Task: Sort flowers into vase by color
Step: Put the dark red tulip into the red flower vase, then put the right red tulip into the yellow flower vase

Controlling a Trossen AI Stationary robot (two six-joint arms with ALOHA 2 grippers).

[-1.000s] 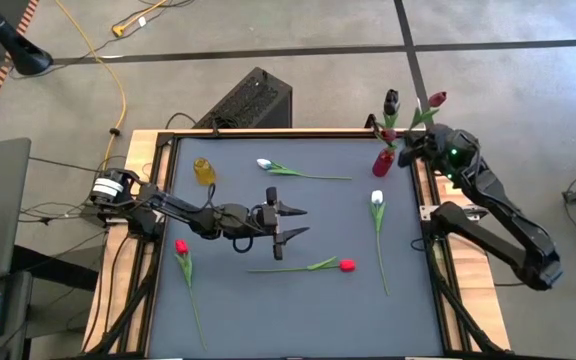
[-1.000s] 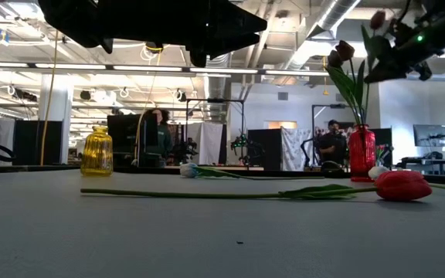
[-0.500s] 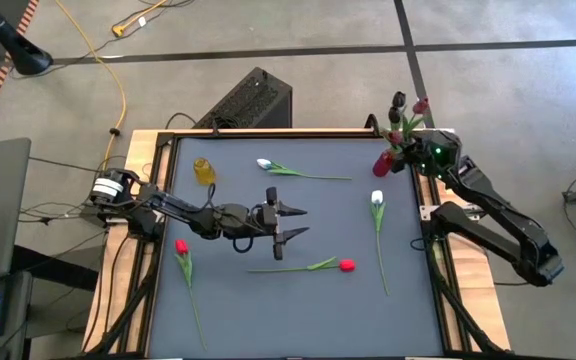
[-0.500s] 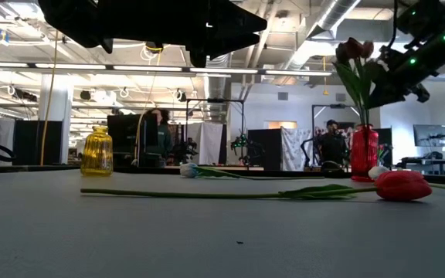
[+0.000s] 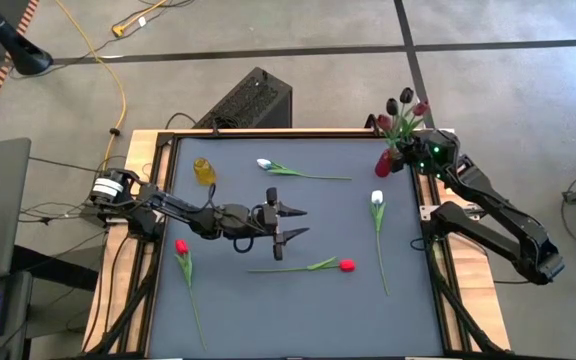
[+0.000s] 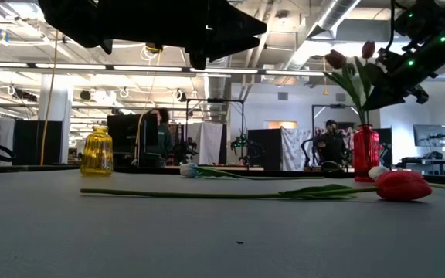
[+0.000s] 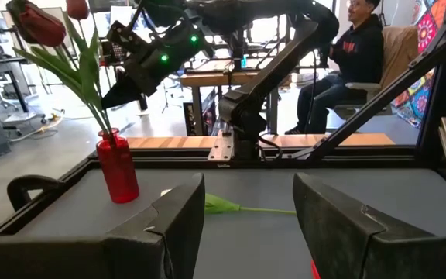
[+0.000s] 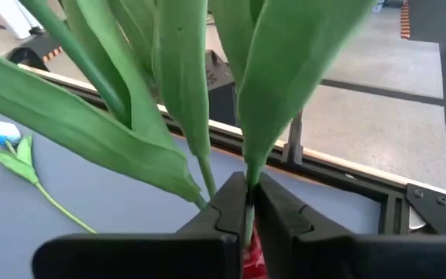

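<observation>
A red vase (image 5: 384, 163) stands at the table's far right corner with dark maroon tulips (image 5: 406, 98) in it. My right gripper (image 5: 408, 152) is right beside it, just above its mouth, shut on a tulip stem. My left gripper (image 5: 290, 222) hovers open over the middle of the table, touching nothing. On the dark mat lie two white tulips (image 5: 265, 164) (image 5: 376, 198) and two red tulips (image 5: 347, 265) (image 5: 181, 246). A yellow vase (image 5: 204, 171) stands at the far left, with no flowers in it. My right gripper pinches one green tulip stem (image 8: 248, 186) between its two fingers (image 8: 227, 203), just above the mouth of the red vase (image 8: 250, 256). The fingers come from the table's right side, lying across the stem. The stem stands roughly upright, its lower end going down into the vase.
The table has a raised black frame (image 5: 268, 131) around the mat. The right arm (image 5: 488, 215) reaches along the right edge. A dark box (image 5: 248, 100) and cables lie on the floor beyond the far edge. People sit in the room behind the table (image 7: 355, 54).
My right gripper has moved down beside the red vase, carrying a maroon tulip, and stayed shut. The tulip swung from leaning right to standing upright among the other flowers, its stem lowered into the vase.
</observation>
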